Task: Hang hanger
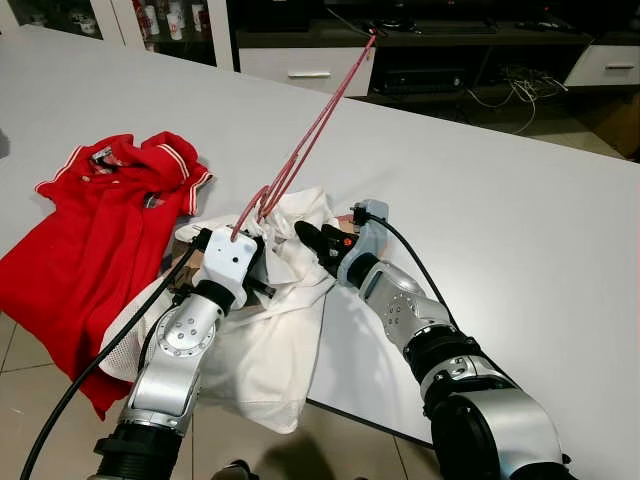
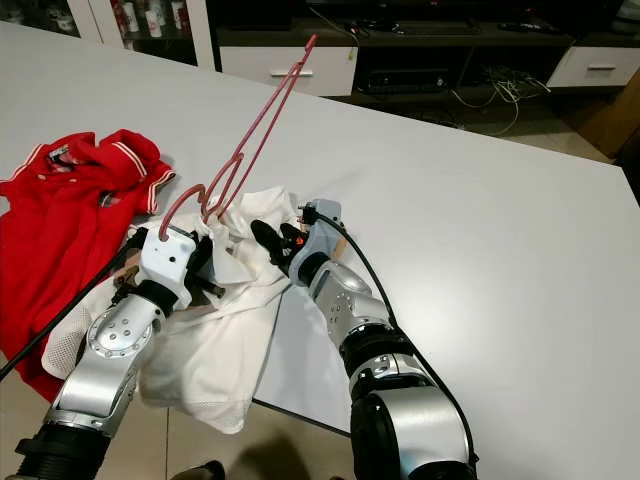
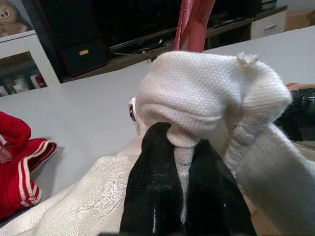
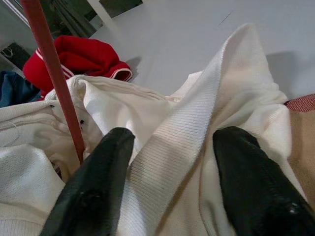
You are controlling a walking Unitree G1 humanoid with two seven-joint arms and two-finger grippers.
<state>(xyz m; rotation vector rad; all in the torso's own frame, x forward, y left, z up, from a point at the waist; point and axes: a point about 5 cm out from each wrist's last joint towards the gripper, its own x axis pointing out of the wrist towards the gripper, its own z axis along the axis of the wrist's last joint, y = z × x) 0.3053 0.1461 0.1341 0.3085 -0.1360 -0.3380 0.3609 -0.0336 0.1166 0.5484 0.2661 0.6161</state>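
At centre frame the left gripper (image 1: 252, 243) was clenched on the soft, limp white shirt (image 1: 270, 340) while the right gripper (image 4: 170, 172) stood released astride its collar; the light, stiff red hanger (image 1: 318, 120), rising toward upper centre, seemed best held by its thin rods.

Table: broad white top (image 1: 520, 200), filling most of the room ahead.
Floor: pale tiles (image 1: 20, 350).
Far wall: dark low cabinet (image 1: 420, 45), white drawers (image 1: 305, 68), possibly cables.
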